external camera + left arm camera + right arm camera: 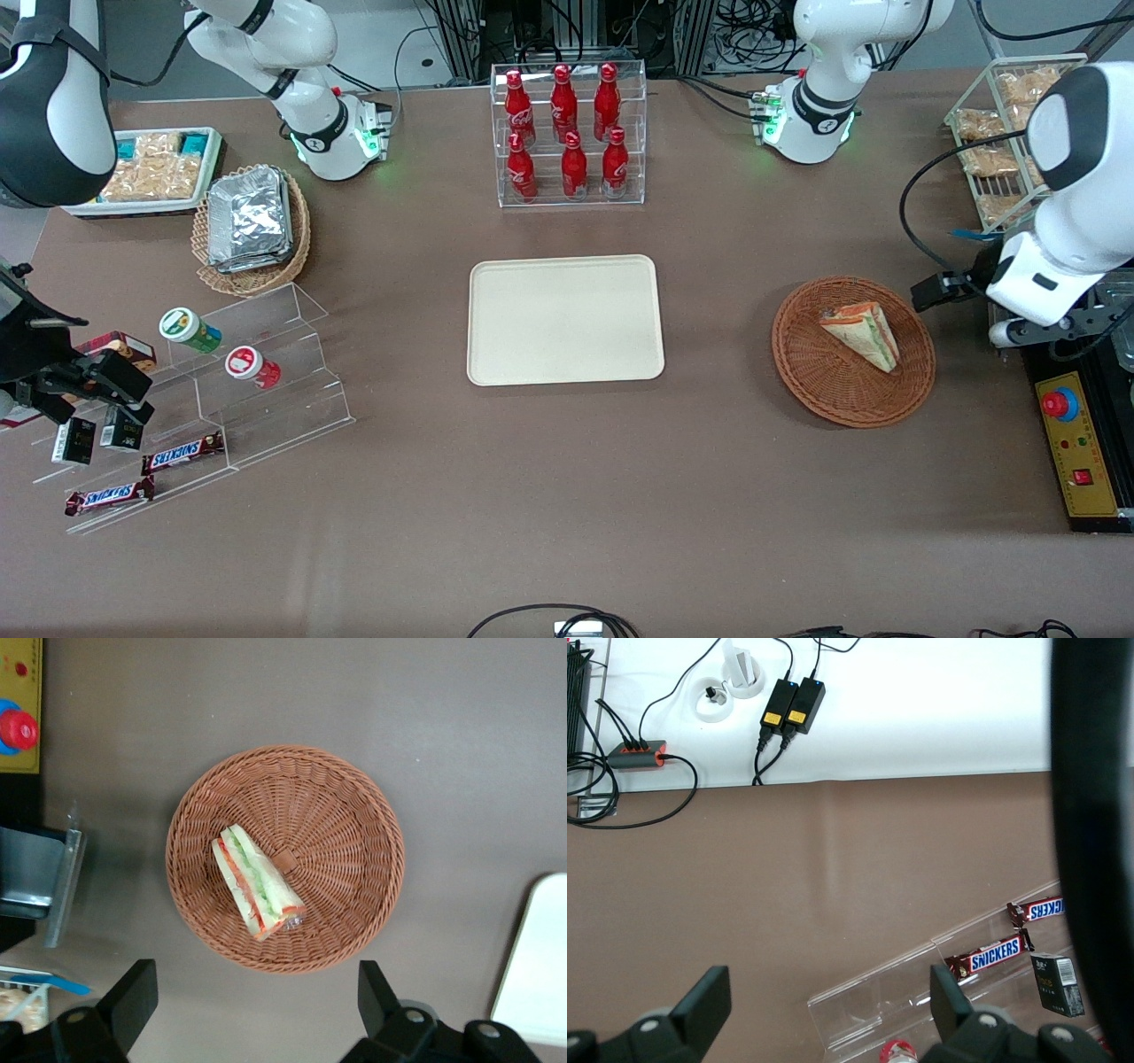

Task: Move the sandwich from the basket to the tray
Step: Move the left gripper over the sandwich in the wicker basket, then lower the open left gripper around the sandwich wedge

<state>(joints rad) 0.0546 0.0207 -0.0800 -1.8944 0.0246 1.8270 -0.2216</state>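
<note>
The sandwich (861, 335) lay inside the round brown basket (819, 390), at the right of centre in the front frame. It rested on its side, off the basket's middle, with its layered filling edge showing in the left wrist view (257, 881). In that view the basket (354, 815) sat on the brown tabletop (266, 691) with 1 sandwich in it and nothing else.

The pincer (257, 1005) hung above the tabletop just outside the basket rim, over bare surface, not touching the basket or the sandwich. Its 2 black fingers (131, 997) stood wide apart and held nothing. In the front frame the pincer's black fingers showed at the right, just beside the basket rim.

The cream tray (565, 319) lay flat at the centre of the front frame, well apart from the basket, toward the parked arm's end of the tabletop (567, 496). Its surface carried nothing. A clear rack of 6 red bottles (569, 133) stood above the tray in the frame, farther from the front camera.
</note>
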